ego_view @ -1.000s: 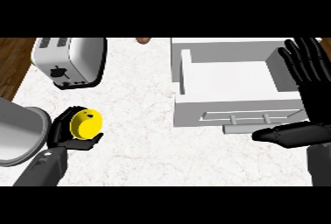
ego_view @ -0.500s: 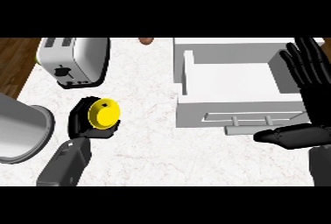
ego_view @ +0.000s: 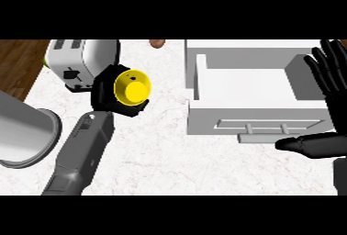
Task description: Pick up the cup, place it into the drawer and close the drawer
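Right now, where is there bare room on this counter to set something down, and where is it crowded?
Free: the counter between the left forearm and the drawer front, and the drawer's floor. Crowded: upper left, with toaster, grey pot and the left hand holding the cup.

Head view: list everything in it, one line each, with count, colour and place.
cup: one, yellow, held above the counter beside the toaster
drawer: one, white, open, at the right, nothing showing inside
drawer handle: one, white, on the drawer's front
toaster: one, silver, upper left
grey container: one, round, at the left edge
brown object: one, at the top edge, too cut off to name
counter: one, white marbled, under everything
floor: brown wood, upper left corner
left forearm: one, grey, from the lower edge
left hand: black, curled round the cup
right hand: black, open, fingers up, resting at the right edge beside the drawer
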Available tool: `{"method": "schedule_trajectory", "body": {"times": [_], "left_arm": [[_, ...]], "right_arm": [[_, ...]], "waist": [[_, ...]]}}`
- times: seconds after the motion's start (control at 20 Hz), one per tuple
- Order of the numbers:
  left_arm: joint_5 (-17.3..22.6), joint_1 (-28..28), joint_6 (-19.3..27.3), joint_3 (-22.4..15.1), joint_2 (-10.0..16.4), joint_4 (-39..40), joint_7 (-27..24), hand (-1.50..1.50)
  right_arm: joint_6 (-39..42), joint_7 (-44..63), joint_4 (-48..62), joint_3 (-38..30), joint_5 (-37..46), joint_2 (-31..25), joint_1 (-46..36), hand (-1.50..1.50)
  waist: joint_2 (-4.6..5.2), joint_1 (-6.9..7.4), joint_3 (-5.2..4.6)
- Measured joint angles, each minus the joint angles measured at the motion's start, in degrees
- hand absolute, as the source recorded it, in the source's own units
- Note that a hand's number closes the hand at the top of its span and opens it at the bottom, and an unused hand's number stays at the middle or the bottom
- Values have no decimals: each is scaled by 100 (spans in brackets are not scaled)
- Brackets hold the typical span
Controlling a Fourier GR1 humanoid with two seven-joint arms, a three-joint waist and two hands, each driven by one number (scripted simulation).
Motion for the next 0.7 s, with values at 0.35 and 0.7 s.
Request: {"method": "schedule_trajectory", "body": {"times": [0.35,0.7], "left_arm": [[209,-791,578,-592,-267,-1052,1521,150],[501,-1848,1598,-1306,-324,-1240,2740,150]], "right_arm": [[-7,-62,75,3,35,31,9,-150],[-120,-135,102,130,226,138,-44,-150]], "waist": [[-2,-8,-1],[28,-90,-3]]}}
